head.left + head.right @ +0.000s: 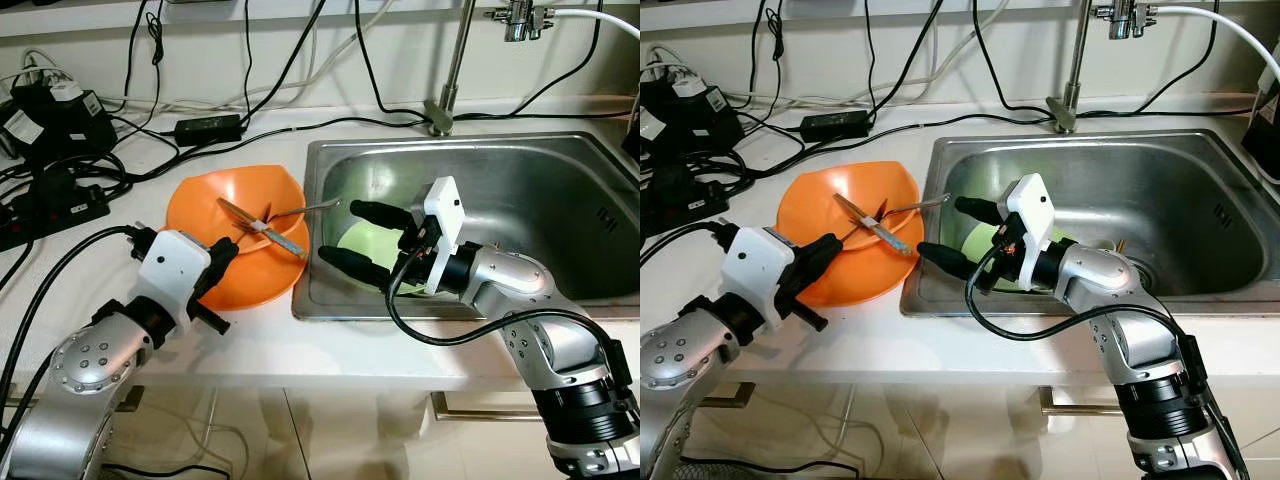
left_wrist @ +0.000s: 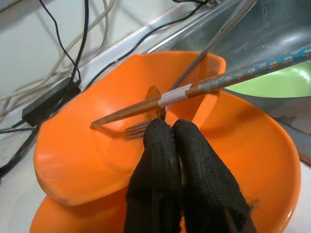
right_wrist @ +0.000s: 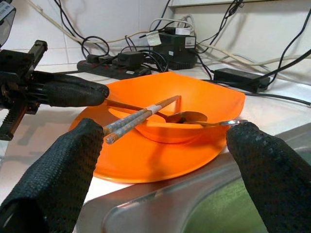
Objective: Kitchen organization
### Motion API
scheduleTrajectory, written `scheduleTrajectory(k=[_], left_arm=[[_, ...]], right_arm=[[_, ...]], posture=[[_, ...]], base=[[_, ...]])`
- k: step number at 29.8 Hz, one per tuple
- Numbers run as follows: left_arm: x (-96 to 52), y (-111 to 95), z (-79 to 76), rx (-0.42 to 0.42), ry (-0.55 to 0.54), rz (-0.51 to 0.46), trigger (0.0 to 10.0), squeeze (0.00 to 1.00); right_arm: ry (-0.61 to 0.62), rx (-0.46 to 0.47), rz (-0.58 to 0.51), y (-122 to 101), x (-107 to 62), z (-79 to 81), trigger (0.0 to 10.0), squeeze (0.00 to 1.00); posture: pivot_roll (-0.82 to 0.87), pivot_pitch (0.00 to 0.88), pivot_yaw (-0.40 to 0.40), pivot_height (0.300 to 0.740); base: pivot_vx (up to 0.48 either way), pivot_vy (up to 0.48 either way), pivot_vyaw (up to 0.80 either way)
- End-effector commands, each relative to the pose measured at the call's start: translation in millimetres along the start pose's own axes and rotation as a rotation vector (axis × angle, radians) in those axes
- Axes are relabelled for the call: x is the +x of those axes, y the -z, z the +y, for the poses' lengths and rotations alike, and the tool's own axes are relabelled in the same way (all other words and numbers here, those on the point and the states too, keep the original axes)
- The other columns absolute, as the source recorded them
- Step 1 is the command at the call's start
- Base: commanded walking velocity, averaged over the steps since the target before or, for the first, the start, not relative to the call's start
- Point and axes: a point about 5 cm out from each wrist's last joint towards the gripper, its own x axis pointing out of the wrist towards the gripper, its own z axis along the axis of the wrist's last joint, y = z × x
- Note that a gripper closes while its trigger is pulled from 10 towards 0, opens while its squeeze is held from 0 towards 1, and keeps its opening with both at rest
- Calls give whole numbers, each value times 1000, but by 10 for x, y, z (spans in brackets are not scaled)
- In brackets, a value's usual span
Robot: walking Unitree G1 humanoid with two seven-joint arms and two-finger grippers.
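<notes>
Left eye view: a white bench [image 1: 260, 345] carries an orange bowl [image 1: 215, 205] resting on an orange plate [image 1: 250, 280], just beside the rim of a steel sink [image 1: 520, 180]. Across the bowl lie a pair of chopsticks [image 1: 262, 228] bound with a pale band and a metal fork [image 1: 300, 210], whose handle reaches over the sink's edge. The left end effector [image 1: 222, 258] sits at the plate's near edge, its fingers pressed together with a spoon's handle between them. The right end effector [image 1: 362, 240] hangs over the sink's left part, fingers spread wide and empty, above a green plate [image 1: 365, 240] lying in the basin. Behind the bowl, black cables, a power adapter [image 1: 208, 127] and a power strip [image 1: 50, 205] crowd the back of the bench against a pale wall; a tap [image 1: 450, 60] rises behind the sink.

Right eye view: the same layout; a drawer handle [image 1: 1075, 408] shows on the cabinet front below the bench.

Left wrist view: the two black fingers [image 2: 163, 165] close on the spoon's handle right at the bowl's near rim, just short of the fork's tines; the chopsticks cross above them toward the sink, where the green plate shows.

Right wrist view: the wide-apart fingers [image 3: 58, 170] frame the bowl and plate over the sink rim, holding nothing; the left end effector reaches in from the far side.
</notes>
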Motion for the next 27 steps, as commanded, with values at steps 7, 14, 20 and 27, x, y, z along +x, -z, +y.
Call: scheduleTrajectory(k=[7,14,20,27], left_arm=[[-10,101,74,-38,-42,51,10000,1000],[-13,67,82,-20,-64,32,10000,1000],[-40,34,148,-1,-77,36,10000,1000],[-93,-55,247,33,-12,49,10000,1000]], right_arm=[[10,-29,-17,-57,1,-36,10000,0],[12,-25,-18,-48,-1,-36,10000,0],[13,-25,-20,-47,-4,-41,10000,0],[8,-24,-20,-44,5,-53,10000,0]], posture=[[-57,1,91,740],[-57,2,92,740],[-56,2,88,740],[-39,0,82,740]], base=[[0,0,0],[0,0,0],[0,0,0],[0,0,0]])
